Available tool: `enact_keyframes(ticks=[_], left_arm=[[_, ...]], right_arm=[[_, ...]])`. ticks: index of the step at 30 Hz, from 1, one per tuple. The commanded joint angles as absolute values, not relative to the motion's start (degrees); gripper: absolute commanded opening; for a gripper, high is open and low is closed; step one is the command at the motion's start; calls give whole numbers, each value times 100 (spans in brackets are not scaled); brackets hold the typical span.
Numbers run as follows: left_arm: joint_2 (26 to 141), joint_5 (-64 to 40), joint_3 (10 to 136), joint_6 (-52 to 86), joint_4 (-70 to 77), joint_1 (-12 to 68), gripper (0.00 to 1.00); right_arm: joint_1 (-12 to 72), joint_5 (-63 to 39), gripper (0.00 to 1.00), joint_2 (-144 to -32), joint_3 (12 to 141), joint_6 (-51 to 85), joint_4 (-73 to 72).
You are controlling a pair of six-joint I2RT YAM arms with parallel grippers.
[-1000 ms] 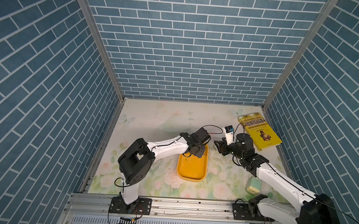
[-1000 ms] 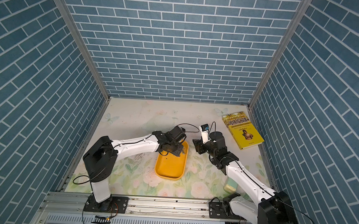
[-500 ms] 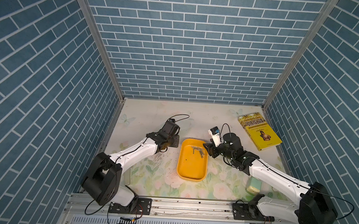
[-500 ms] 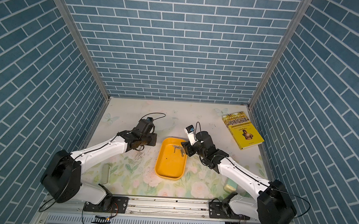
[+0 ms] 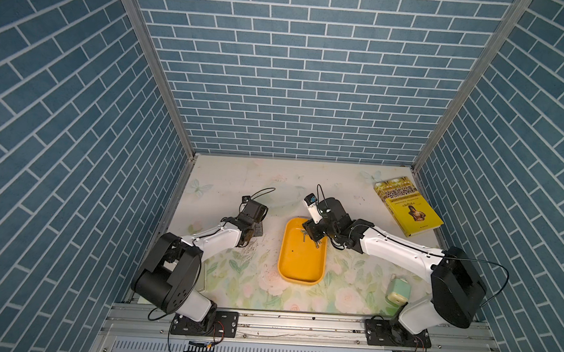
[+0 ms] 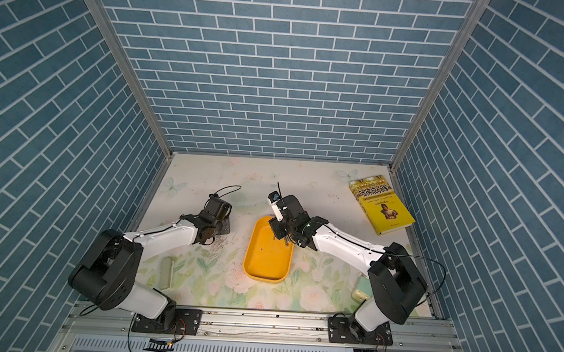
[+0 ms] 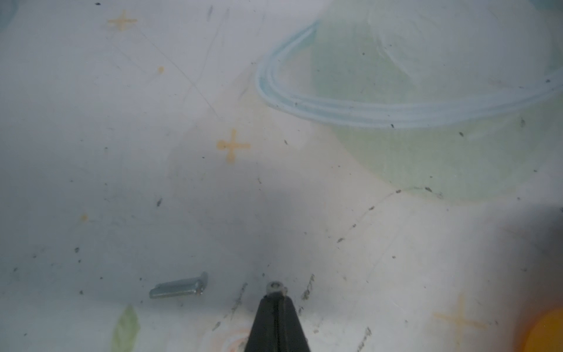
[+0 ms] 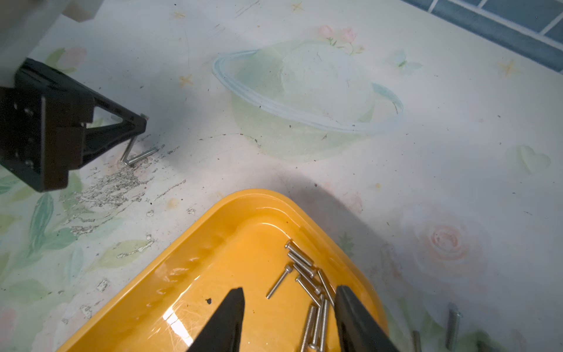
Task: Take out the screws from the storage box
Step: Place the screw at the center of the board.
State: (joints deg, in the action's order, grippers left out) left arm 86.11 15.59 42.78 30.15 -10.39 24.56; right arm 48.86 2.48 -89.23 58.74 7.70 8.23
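**Left gripper (image 7: 275, 300) pinches one screw (image 8: 129, 149); right gripper (image 8: 290, 289) poised over the rest**

Left gripper is clamped shut on a screw, which hangs tip-down close to the table (image 5: 240, 181) at about 10 o'clock from the box (image 5: 301, 268), just beside a second screw (image 7: 179, 288) lying flat. I'd release it low, so it tips over gently rather than bouncing away. Most screws (image 8: 304, 274) sit in the box's 1 o'clock corner. Right gripper hovers over them with jaws apart, holding nothing; they crowd against one finger (image 8: 353, 317). Better to shift toward them so a single screw sits centred, then close and lift straight up. Loose screws (image 8: 454, 323) lie on the table just outside the box, roughly 2 o'clock.
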Motion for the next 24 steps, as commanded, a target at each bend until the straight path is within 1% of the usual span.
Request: enact_keyframes(ticks=[1, 4, 9, 15, 18, 21, 24], left_arm=[[8630, 1784, 4263, 3208, -1098, 2330, 0], [8764, 1728, 4254, 3273, -1138, 2235, 0], [9038, 1344, 4236, 3291, -1100, 2019, 0], [9277, 1019, 4265, 3236, -1042, 1926, 1], [9325, 981, 4263, 3236, -1052, 1903, 9], [9332, 948, 4263, 3236, -1056, 1889, 14], [9328, 916, 4263, 3227, -1056, 1876, 19]], right_arm=[[4930, 191, 53, -9169, 6162, 1015, 989], [4982, 275, 52, -9432, 6369, 1130, 1082], [5040, 609, 52, -9748, 6574, 1351, 1335], [5046, 597, 52, -10168, 6741, 1507, 1472], [5051, 612, 52, -10384, 6850, 1577, 1538], [5045, 735, 52, -10548, 6967, 1648, 1661], [5047, 628, 52, -10616, 6979, 1687, 1653]])
